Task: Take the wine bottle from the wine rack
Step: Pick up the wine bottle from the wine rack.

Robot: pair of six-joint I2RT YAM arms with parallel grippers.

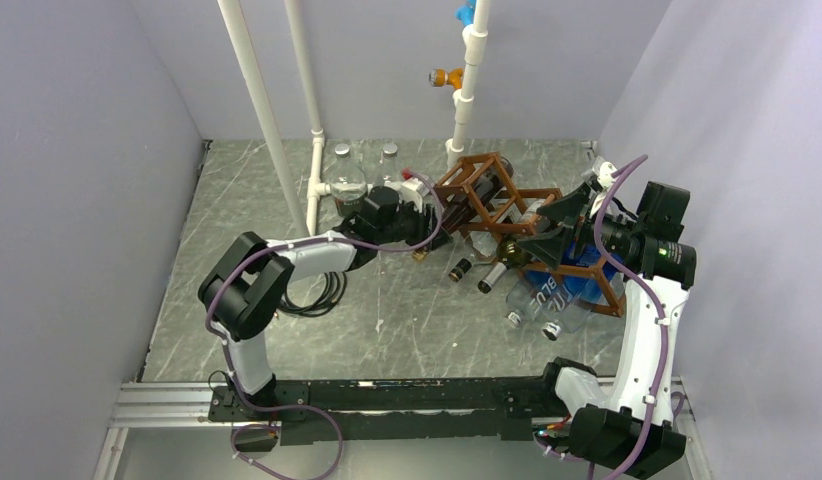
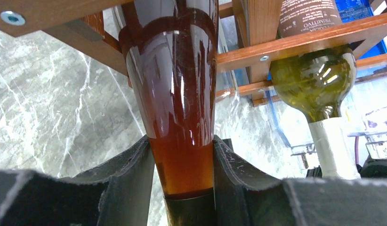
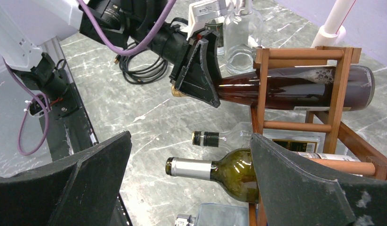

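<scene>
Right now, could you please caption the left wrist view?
Left pincer gripping the amber wine bottle in the wine rack.

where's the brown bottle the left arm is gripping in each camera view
top external: the brown wine bottle slants just right of centre, through the top cell.
left wrist: it fills the centre, neck between the jaws of the left gripper.
right wrist: it lies across the upper right.
shared landmark: the wine rack around it.
</scene>
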